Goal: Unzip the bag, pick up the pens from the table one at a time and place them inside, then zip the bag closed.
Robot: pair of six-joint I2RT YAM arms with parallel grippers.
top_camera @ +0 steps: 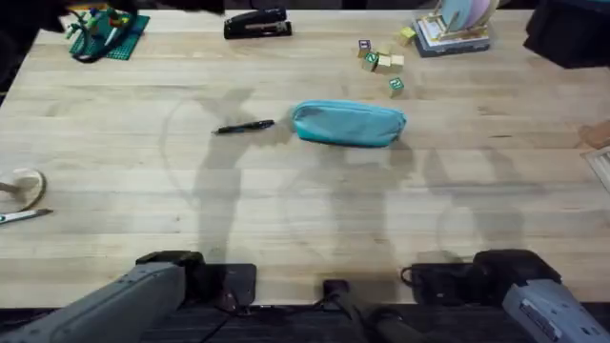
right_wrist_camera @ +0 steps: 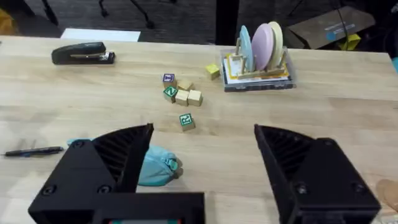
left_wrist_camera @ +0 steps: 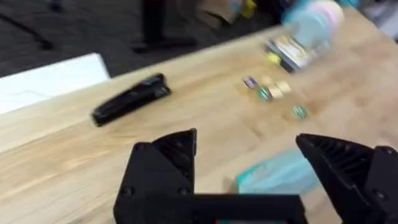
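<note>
The teal bag (top_camera: 348, 124) lies on the table (top_camera: 286, 210) near the middle, its zipper along the top. One black pen (top_camera: 244, 127) rests just left of it. Both arms are raised well above the table. My left gripper (left_wrist_camera: 249, 155) is open, with the bag's end (left_wrist_camera: 277, 174) showing between its fingers farther off. My right gripper (right_wrist_camera: 202, 146) is open too; the bag (right_wrist_camera: 155, 168) peeks out beside its finger, and the pen (right_wrist_camera: 34, 151) lies beyond.
A black stapler (top_camera: 257, 24) sits at the back, small wooden blocks (top_camera: 381, 62) behind the bag, and a rack with plates (top_camera: 456, 27) at the back right. A green item (top_camera: 105, 33) is back left; a roll of tape and a pen lie at the left edge.
</note>
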